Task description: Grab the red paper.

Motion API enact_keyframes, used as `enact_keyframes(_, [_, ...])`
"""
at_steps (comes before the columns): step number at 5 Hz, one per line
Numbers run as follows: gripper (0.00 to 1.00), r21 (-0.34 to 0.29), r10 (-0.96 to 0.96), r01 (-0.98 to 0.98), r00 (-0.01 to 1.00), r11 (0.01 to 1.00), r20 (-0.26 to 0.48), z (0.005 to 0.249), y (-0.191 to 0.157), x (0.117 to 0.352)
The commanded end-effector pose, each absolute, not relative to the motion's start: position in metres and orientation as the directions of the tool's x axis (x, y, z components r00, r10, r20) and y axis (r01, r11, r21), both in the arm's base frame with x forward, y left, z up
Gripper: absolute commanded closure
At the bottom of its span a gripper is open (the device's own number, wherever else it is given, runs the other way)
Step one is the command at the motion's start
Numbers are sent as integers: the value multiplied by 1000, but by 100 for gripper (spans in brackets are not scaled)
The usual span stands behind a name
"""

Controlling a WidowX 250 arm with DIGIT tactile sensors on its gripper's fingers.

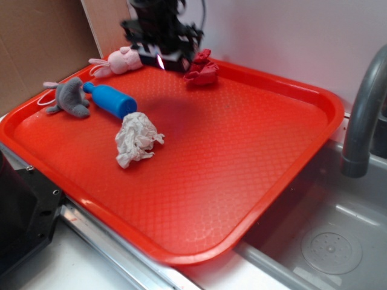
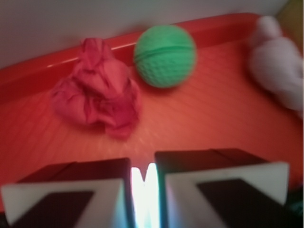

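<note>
Gripper (image 2: 142, 183) hovered with fingers (image 2: 85, 194) nearly closed and empty, red paper (image 2: 97, 90) untouched at the tray's (image 1: 242, 175) far rim beside the green ball (image 2: 165, 56); it needed to open, shift left over the paper, clear the ball.

Kitchen-like sink counter, grey faucet (image 1: 361, 115), steel basin with drain (image 1: 331, 249), red tray (image 1: 242, 181)

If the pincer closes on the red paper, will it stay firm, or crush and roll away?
The red paper is crumpled with many folds, so it would probably compress and feel light. Its lumpy shape suggests it will hardly roll, unlike the round green ball beside it.
</note>
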State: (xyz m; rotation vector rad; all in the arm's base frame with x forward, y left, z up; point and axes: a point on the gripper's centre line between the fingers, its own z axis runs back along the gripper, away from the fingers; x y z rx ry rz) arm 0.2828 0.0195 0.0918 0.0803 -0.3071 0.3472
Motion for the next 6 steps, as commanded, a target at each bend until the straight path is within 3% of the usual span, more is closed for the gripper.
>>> enact_keyframes(1, [0,-64,322,-325,850,943,417,122,37,288])
enact_keyframes(3, [0,-111,317,-298,847,948,426,92,39,315])
enact_keyframes(4, [0,-104,290,-271,871,957,398,72,40,335])
enact_keyframes(6, [0,-51,237,-238,877,970,417,44,40,356])
